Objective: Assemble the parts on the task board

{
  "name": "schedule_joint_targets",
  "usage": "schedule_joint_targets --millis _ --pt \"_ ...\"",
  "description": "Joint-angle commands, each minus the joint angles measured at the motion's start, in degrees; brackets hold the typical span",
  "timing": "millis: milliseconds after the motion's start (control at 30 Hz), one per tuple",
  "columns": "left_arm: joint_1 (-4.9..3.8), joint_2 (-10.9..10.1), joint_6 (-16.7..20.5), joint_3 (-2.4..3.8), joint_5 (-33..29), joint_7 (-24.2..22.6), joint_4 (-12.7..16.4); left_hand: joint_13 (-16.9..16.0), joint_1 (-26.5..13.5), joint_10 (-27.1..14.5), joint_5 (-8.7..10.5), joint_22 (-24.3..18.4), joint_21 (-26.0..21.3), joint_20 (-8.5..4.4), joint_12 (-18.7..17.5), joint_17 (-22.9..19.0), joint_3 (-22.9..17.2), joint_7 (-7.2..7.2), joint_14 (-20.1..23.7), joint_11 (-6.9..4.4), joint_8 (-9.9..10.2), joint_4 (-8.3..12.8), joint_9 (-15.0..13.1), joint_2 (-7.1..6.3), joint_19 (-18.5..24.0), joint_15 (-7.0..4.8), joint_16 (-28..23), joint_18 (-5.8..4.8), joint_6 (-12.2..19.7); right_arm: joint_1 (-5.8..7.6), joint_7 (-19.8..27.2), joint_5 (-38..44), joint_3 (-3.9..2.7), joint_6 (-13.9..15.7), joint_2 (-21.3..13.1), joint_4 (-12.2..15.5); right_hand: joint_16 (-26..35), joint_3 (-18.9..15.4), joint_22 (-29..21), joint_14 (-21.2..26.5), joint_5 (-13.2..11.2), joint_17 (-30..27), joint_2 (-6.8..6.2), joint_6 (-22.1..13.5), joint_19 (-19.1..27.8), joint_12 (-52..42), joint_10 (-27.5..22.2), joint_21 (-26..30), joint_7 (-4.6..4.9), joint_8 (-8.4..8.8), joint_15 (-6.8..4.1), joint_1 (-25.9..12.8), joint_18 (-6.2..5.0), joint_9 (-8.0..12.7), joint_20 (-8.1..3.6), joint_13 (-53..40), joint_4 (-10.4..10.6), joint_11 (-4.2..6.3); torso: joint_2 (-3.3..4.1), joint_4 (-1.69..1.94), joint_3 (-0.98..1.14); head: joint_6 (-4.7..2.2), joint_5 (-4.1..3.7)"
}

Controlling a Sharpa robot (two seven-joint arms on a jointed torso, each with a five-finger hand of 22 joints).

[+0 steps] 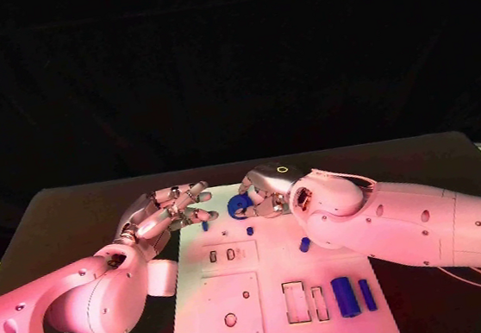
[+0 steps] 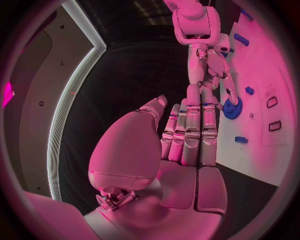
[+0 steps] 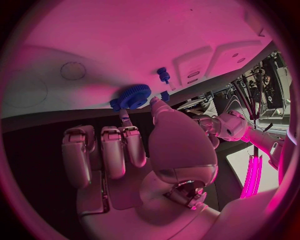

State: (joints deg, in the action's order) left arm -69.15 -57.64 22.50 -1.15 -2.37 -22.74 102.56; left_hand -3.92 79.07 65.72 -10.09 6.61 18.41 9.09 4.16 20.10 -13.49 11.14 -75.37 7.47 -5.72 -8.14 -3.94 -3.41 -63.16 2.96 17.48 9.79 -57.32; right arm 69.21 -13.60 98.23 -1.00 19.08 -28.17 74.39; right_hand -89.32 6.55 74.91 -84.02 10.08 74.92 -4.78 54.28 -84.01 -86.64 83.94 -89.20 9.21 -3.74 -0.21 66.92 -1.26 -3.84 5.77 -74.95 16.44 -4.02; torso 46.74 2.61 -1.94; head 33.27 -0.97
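The task board (image 1: pixel 247 305) is white, on a black table (image 1: pixel 85 211). A blue gear (image 1: pixel 238 208) sits at the board's twelve o'clock end; two blue cylinders (image 1: pixel 344 296) lie at about four o'clock, with a small blue peg (image 1: pixel 305 244) near centre. Both arms are white, and the left hand (image 1: pixel 167 210) and right hand (image 1: pixel 267 190) are silver.

Scene lit in pink-magenta from above; the black backdrop is left almost fully dark. Strong glare is seen on the white arms and on the task board (image 1: pixel 280 317), where detail is partly washed out. Both wrist views are heavily bent by fisheye, dimmed and softened toward the rim.
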Motion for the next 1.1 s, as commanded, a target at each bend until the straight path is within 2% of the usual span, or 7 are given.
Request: schedule_joint_targets --millis 33,167,400,867,1100 --pt "-0.06 0.04 -0.73 0.04 -0.07 0.26 0.12 -0.03 0.06 -0.39 0.26 -0.09 -0.32 0.19 -0.4 0.12 -0.01 0.33 0.41 0.01 0.19 0.34 0.0 -0.72 -0.21 0.16 -0.06 0.65 -0.11 -0.23 -0.82 -0.41 0.19 -3.09 -0.02 -0.27 -0.05 -0.39 13.95 -5.63 0.44 13.38 1.35 0.97 -5.36 -0.3 4.73 -0.32 -0.22 -0.26 0.15 -0.22 0.99 -0.15 0.3 -13.38 0.0 -0.08 0.03 0.01 0.02 0.01 -0.07" --pt "-0.06 0.04 -0.65 0.04 -0.07 0.39 0.12 -0.02 0.09 -0.44 0.25 -0.09 -0.33 0.19 -0.42 0.16 -0.03 0.35 0.43 0.02 0.22 0.38 0.01 -0.72 -0.21 0.16 -0.07 0.65 -0.08 -0.23 -0.89 -1.26 0.2 -3.3 -0.1 -0.28 -0.1 -0.58 14.07 -5.65 0.67 13.5 2.19 1.47 -5.43 -0.53 4.83 -0.37 -0.35 -0.28 0.05 -0.54 1.02 -0.15 0.21 -13.51 0.05 0.04 0.01 -0.01 0.01 0.08 -0.02" --pt "-0.06 -0.01 -0.5 0.04 -0.07 0.52 0.14 -0.02 0.14 -0.51 0.24 -0.1 -0.33 0.19 -0.44 0.23 -0.08 0.38 0.45 0.04 0.28 0.45 0.01 -0.7 -0.21 0.17 -0.09 0.65 -0.02 -0.23 -0.81 -1.77 0.2 -2.39 -0.57 -0.02 -0.15 -0.96 14.21 -5.68 1.12 13.65 2.58 1.94 -5.5 -0.76 4.94 -0.43 -0.49 -0.3 -0.05 -0.92 1.05 -0.16 0.13 -13.64 0.02 0.15 0.02 0.0 0.02 0.19 0.02" --pt "-0.06 -0.19 -0.37 0.04 -0.07 0.59 0.07 -0.02 0.14 -0.51 0.24 -0.1 -0.33 0.19 -0.44 0.23 -0.08 0.38 0.45 0.04 0.28 0.45 0.01 -0.7 -0.21 0.17 -0.09 0.65 -0.02 -0.35 1.76 -0.94 0.21 3.87 -1.82 1.26 -0.18 -1.33 14.32 -5.7 1.62 13.73 2.45 2.46 -5.56 -0.88 5.0 -0.47 -0.66 -0.18 -0.21 -0.02 1.08 -0.12 -0.04 -13.71 -0.67 0.33 0.03 0.02 0.03 0.31 0.06" --pt "-0.06 -0.28 -0.38 0.04 -0.07 0.61 0.04 -0.02 0.14 -0.51 0.24 -0.1 -0.33 0.19 -0.44 0.23 -0.08 0.38 0.45 0.04 0.28 0.45 0.01 -0.7 -0.21 0.17 -0.09 0.65 -0.02 -0.53 3.45 -1.07 0.21 5.98 -2.72 2.01 -0.21 -1.37 14.38 -5.71 1.58 13.79 2.4 2.58 -5.59 -0.96 5.04 -0.5 -0.7 -0.14 -0.25 0.45 1.09 -0.1 -0.08 -13.76 -0.95 0.36 0.02 0.01 0.01 0.43 0.14"
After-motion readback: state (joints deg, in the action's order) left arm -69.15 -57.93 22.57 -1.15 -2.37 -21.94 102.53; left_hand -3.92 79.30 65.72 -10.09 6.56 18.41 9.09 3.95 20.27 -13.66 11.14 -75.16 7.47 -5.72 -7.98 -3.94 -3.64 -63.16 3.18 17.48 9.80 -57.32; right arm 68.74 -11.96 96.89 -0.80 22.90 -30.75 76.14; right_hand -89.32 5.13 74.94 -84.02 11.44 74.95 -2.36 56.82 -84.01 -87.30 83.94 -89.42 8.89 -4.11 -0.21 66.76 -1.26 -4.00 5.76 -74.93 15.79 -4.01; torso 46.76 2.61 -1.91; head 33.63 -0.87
